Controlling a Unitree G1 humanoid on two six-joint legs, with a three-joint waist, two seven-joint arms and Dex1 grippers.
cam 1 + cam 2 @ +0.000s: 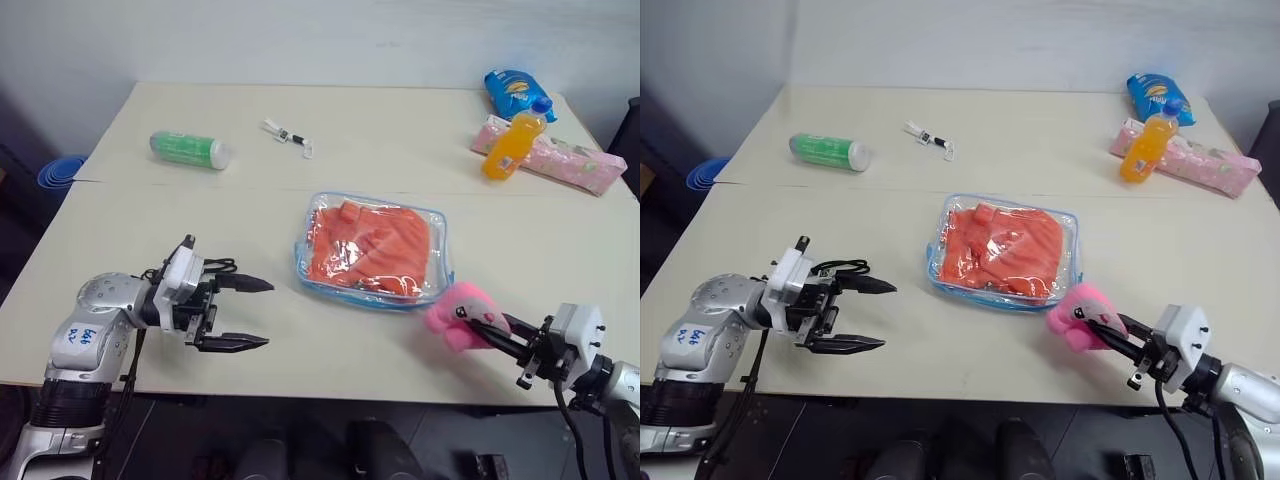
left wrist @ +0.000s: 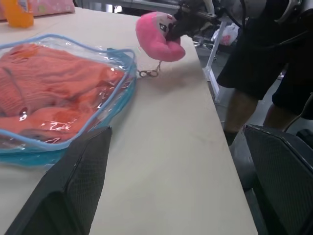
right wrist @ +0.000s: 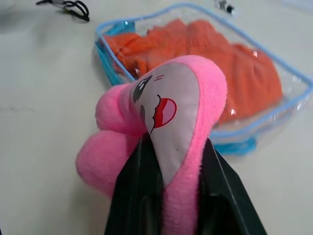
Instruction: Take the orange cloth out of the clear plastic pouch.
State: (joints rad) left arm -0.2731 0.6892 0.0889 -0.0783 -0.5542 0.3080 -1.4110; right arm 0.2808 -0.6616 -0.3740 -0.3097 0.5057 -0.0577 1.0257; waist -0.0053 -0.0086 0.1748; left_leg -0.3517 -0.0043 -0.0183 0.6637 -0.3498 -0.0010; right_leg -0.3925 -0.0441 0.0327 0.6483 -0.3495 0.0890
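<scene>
We see the clear plastic pouch (image 1: 372, 251) lying flat near the middle of the bench (image 1: 150, 210), with the orange cloth (image 1: 368, 248) folded inside it and its light-blue edging running all the way round.

From the head views, the left gripper (image 1: 245, 313) hangs over the near left part of the bench, well apart from the pouch, its jaws spread wide and pointing toward the pouch. The right gripper (image 1: 486, 331) sits at the near right, its jaws narrowed onto a pink plush toy (image 1: 458, 314) just beside the pouch's near right corner.

The right wrist view gives us a closer look: the toy has a printed face with an eye and a red mouth, and the two black fingers (image 3: 139, 196) pinch the plush from either side. The left wrist view shows a small metal clip (image 2: 149, 73) hanging from the toy next to the pouch's corner, and a person's legs beyond the bench edge.

The head views take in the far side of the bench: a green tube (image 1: 188, 150), a small black-and-white clip (image 1: 288, 137), an orange drink bottle (image 1: 513, 145), a pink patterned pack (image 1: 555, 157) and a blue packet (image 1: 515, 92).
</scene>
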